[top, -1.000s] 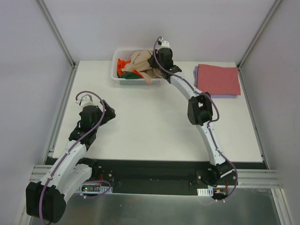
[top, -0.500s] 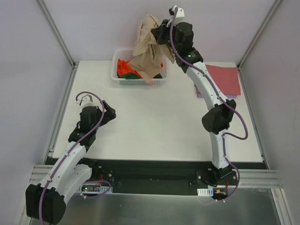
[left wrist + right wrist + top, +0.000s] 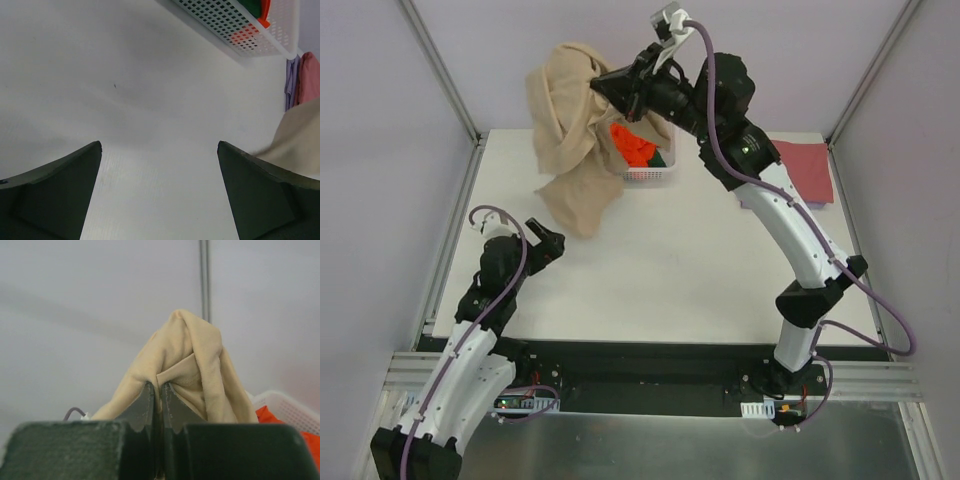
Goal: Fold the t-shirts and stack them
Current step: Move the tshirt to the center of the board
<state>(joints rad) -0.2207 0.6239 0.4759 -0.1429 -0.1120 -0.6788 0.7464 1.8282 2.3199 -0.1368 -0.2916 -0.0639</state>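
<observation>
My right gripper [image 3: 600, 84] is shut on the beige t-shirt [image 3: 570, 140] and holds it high above the table's far left; the cloth hangs down to the table. In the right wrist view the jaws [image 3: 159, 387] pinch a fold of the beige t-shirt [image 3: 195, 360]. The orange t-shirt [image 3: 633, 148] and a bit of the dark green one [image 3: 660, 160] lie in the white basket [image 3: 650, 174]. The folded dusty-pink t-shirt [image 3: 808, 170] lies on a lavender one at the far right. My left gripper [image 3: 552, 243] is open and empty, low over the table's left side [image 3: 159, 150].
The white lattice basket stands at the far middle of the table and also shows in the left wrist view [image 3: 235, 27]. Grey walls with metal posts enclose the table on three sides. The beige cloth's hem [image 3: 295, 145] shows at the right of the left wrist view.
My right gripper has lifted the beige t-shirt out of the basket and carried it up and to the left. The left gripper has shifted slightly.
</observation>
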